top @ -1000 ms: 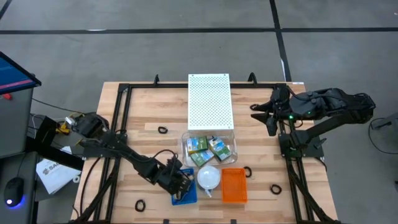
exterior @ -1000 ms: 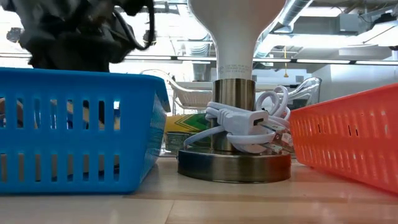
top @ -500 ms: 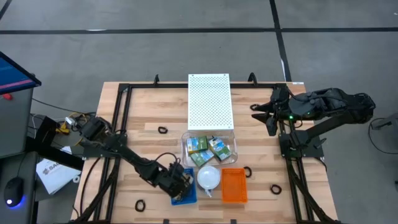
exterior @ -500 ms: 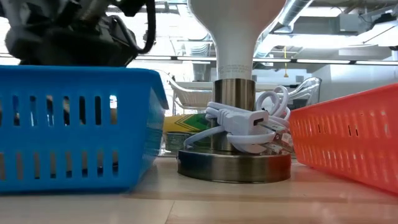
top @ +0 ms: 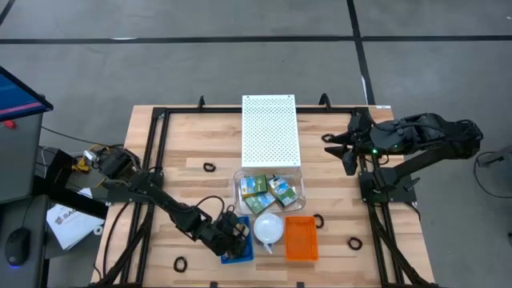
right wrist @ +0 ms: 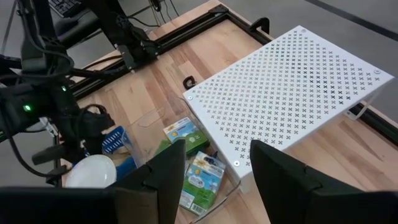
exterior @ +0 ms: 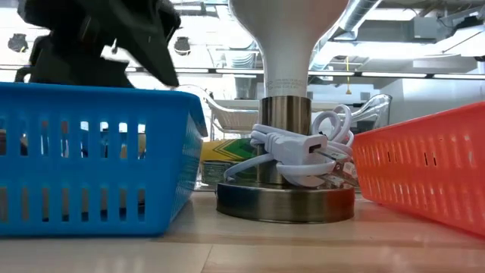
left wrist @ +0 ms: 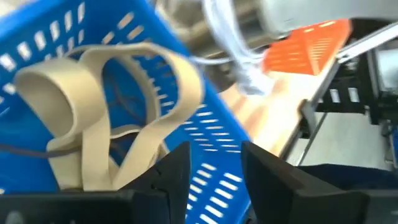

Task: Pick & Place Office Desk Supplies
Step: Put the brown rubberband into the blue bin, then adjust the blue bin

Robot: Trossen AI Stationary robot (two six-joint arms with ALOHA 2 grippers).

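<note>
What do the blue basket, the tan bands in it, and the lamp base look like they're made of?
Blue basket: likely moulded plastic, with slotted walls and an even, slightly glossy colour.
Tan bands: probably rubber, as flat, matte, floppy loops.
Lamp base: appears to be brushed metal, with a dull sheen and soft reflections.

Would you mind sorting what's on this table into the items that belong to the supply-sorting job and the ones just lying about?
Job items: tan rubber bands in the blue basket; crayon boxes in the clear bin; black rings; orange basket.

Lying about: lamp; white perforated shelf.

Lamp [top: 268,228] stands btwn blue basket [top: 239,250], orange basket [top: 302,238]; small gaps.
</note>
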